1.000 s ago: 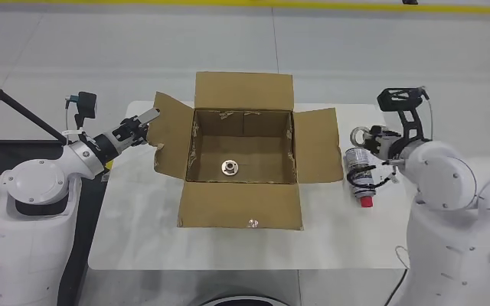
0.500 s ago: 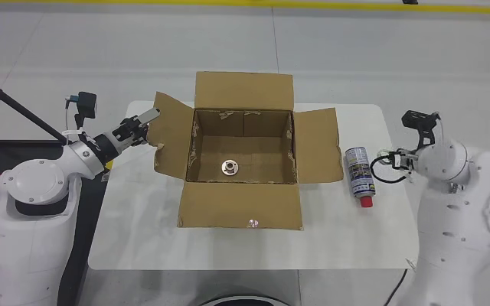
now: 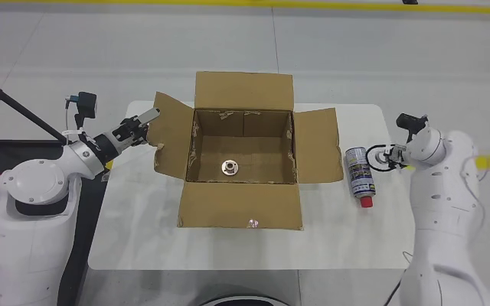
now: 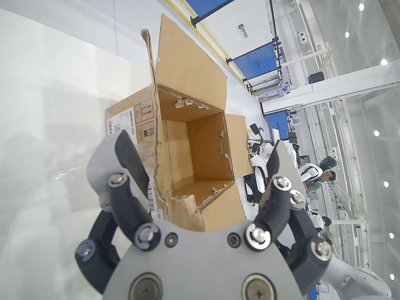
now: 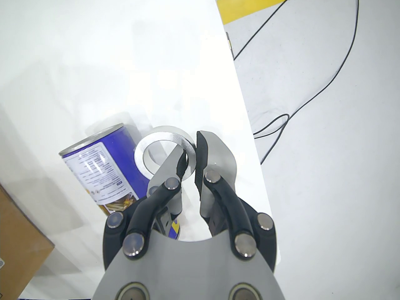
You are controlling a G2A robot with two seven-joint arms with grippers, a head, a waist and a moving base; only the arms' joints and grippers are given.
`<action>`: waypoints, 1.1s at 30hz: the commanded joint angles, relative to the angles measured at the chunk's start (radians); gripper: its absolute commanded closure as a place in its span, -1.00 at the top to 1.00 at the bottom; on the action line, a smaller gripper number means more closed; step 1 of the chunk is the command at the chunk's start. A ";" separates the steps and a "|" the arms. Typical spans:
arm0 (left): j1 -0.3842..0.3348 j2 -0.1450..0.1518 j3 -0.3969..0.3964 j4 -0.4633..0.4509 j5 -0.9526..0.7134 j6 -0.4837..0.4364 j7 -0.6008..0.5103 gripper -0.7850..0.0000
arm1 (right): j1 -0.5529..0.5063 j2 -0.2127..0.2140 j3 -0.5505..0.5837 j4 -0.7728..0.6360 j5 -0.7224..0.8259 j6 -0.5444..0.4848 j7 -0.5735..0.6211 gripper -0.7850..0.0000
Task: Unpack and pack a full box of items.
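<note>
Currently: right gripper (image 5: 190,160) pinches ring (image 5: 162,131) beside can (image 5: 97,170), outside box (image 3: 243,205).
Thin edge grip may slip; dropped ring could set the can rolling. Left gripper (image 4: 200,143) stands open at flap (image 3: 170,134).

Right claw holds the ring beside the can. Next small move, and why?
Probably lower the right claw and set the ring on bare table clear of the can. The claw is shut on the ring's rim, the can already lies outside the box, and one round part sits inside, so this looks like unpacking.
</note>
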 commanded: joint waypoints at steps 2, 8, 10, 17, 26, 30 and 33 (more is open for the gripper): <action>0.000 0.000 0.000 0.000 0.000 0.000 0.000 1.00 | 0.032 0.002 -0.008 0.092 0.000 0.004 -0.034 -1.00; 0.000 0.000 0.000 0.000 0.000 0.000 0.000 1.00 | 0.079 0.007 -0.020 0.209 0.000 0.008 -0.081 -1.00; 0.000 0.000 0.000 0.000 0.000 0.000 0.000 1.00 | 0.091 0.009 -0.023 0.234 -0.003 0.007 -0.090 -1.00; 0.000 0.000 0.000 0.000 0.000 0.000 0.000 1.00 | 0.115 0.013 -0.044 0.289 -0.002 0.009 -0.105 -0.80; 0.000 0.000 0.000 0.000 0.000 0.000 0.000 1.00 | 0.120 0.017 -0.061 0.300 0.015 0.011 -0.110 -0.27; 0.000 0.000 0.000 0.000 0.000 0.000 0.000 1.00 | 0.111 0.021 -0.060 0.242 0.026 0.016 -0.104 -0.13; 0.000 0.000 0.000 0.000 0.000 0.000 0.000 1.00 | 0.086 0.024 -0.062 0.126 0.024 0.019 -0.076 0.16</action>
